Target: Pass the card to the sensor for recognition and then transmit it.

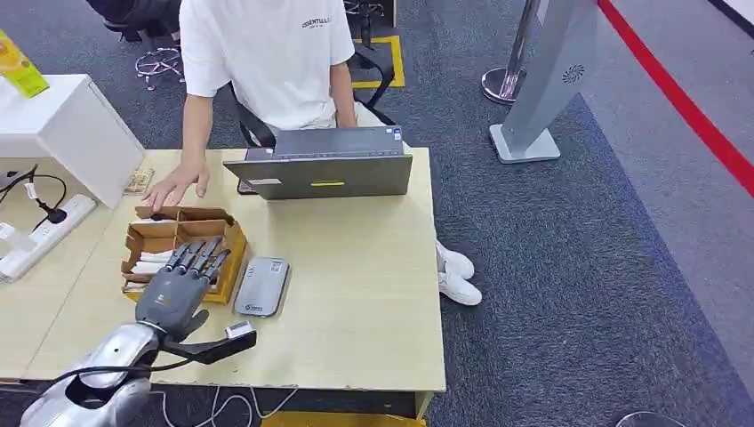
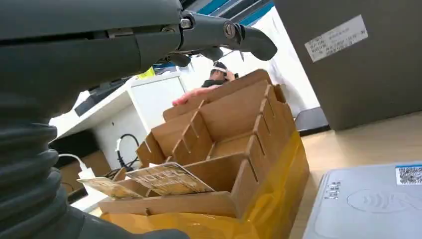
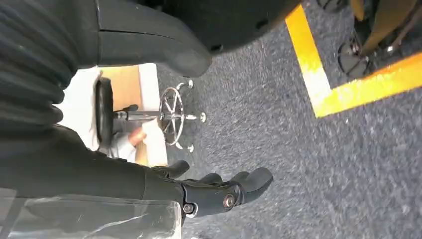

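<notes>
Our left hand [image 1: 182,286] hovers over the near end of the divided cardboard box [image 1: 233,240], fingers spread flat, thumb out to the side — it holds nothing. The cards [image 2: 169,179] lie in the box's nearest compartment, seen from the left wrist as printed faces leaning on the low front wall. The grey sensor pad [image 1: 262,286] lies flat on the table [image 1: 364,294] just beside the box, on its right.

Step in hand, as we judge it: reach in and take one card. To do it well we should lower the fingertips into that near compartment, pinch a single top card by its raised edge, and lift straight up so the dividers do not catch it.

Our right hand [image 3: 219,191] hangs above the carpet, fingers nearly straight, empty. A person's hand [image 1: 176,185] rests on the table just behind the box — keep apart.
</notes>
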You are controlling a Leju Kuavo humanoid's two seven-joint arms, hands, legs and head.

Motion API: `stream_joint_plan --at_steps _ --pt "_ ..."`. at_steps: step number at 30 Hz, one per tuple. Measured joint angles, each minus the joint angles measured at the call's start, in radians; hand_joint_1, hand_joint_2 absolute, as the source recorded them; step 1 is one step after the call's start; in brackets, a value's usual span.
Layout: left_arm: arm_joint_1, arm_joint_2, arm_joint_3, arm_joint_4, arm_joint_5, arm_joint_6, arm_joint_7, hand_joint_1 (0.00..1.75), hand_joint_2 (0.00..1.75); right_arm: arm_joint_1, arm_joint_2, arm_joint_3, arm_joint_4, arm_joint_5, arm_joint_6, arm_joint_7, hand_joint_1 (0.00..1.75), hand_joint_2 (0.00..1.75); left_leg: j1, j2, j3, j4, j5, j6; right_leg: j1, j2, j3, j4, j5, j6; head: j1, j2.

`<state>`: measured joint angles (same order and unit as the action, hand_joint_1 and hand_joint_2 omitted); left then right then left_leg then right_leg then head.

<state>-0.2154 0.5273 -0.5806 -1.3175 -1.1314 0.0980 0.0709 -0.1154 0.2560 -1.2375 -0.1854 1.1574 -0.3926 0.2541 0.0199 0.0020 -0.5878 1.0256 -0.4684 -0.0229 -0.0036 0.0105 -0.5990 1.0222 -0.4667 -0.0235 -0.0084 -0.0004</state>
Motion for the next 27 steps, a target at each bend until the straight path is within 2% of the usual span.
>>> stream_joint_plan --at_steps 4,14,16,20,27 --pt "-0.015 -0.026 0.005 0.048 -0.012 0.001 0.000 0.00 1.75 0.001 -0.003 0.001 0.000 0.002 0.007 0.000 0.00 1.75 0.000 0.001 0.000 0.000 0.000 0.000 0.000 0.000 0.000 0.000 0.000 0.000 0.000 0.000" --pt "-0.022 -0.055 0.010 0.088 -0.013 0.003 0.002 0.00 1.75 0.001 -0.007 0.001 0.000 0.002 0.012 0.000 0.00 1.75 0.000 0.001 0.000 0.000 0.000 0.000 0.000 0.000 0.000 0.000 0.000 0.000 0.000 0.000" --pt "-0.026 -0.060 0.014 0.096 -0.012 0.017 0.022 0.00 1.75 0.001 -0.008 0.002 0.000 0.007 0.012 0.000 0.00 1.75 0.000 0.001 0.000 0.000 0.000 0.000 0.000 0.001 0.000 0.000 0.000 0.000 0.000 0.000" --pt "-0.062 -0.075 0.043 0.155 -0.012 0.044 0.011 0.00 1.75 0.001 -0.008 0.008 0.000 0.014 0.012 0.000 0.00 1.75 0.000 0.001 0.000 0.000 0.000 0.000 0.000 0.000 0.000 0.000 0.000 0.000 0.000 0.000" --pt "-0.073 -0.097 0.078 0.198 -0.038 0.090 0.022 0.00 1.75 0.001 -0.008 0.012 0.000 0.016 0.012 0.000 0.00 1.75 0.000 0.001 0.000 0.000 0.000 0.000 0.000 0.001 0.000 0.000 0.000 0.000 0.000 0.000"
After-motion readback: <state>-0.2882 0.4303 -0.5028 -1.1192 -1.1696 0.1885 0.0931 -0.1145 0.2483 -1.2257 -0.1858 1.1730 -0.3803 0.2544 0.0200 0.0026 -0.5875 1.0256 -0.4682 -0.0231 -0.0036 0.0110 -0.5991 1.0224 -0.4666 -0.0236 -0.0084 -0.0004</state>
